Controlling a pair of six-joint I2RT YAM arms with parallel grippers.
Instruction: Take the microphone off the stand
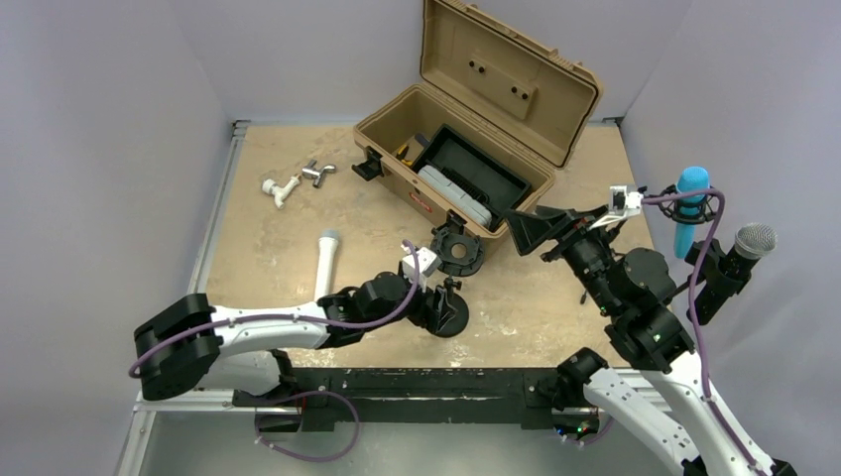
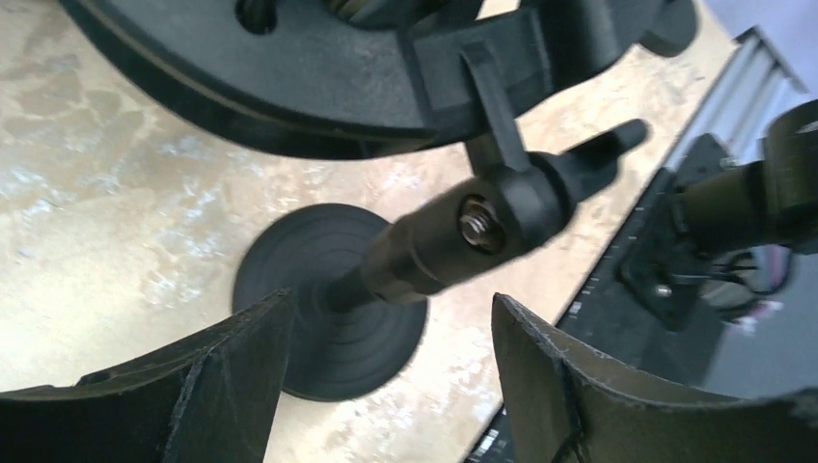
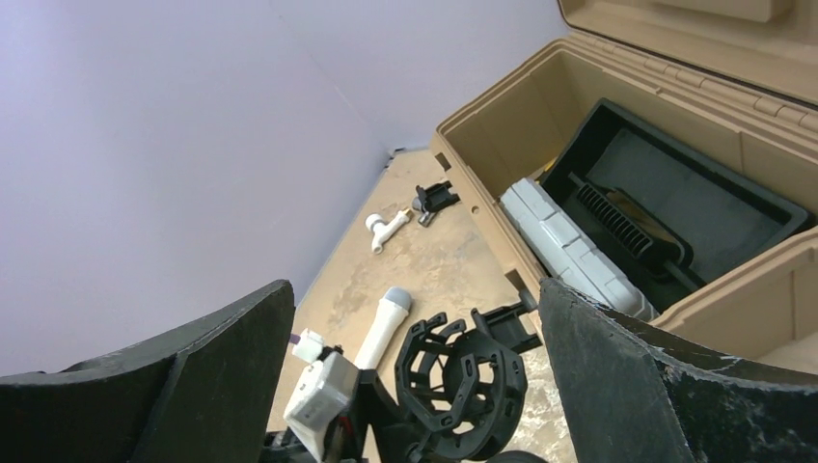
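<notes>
Mottled tan surface (image 1: 555, 297) enclosed by plain lavender walls (image 1: 119, 119); an open tan toolbox (image 1: 476, 129) sits at upper centre of the top view. You see the microphone (image 1: 325, 263), white, slim and round-headed, lying flat left of centre, apart from the black stand (image 1: 448, 317) at lower centre. Your left tool (image 2: 391, 304) is spread either side of the stand's stem; your right tool (image 3: 417, 289), raised at centre right, is likewise spread

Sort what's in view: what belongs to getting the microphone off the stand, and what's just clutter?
Job: stand, its shock mount, white microphone, left gripper.
Clutter: open toolbox, white pipe fitting, metal fitting.
</notes>
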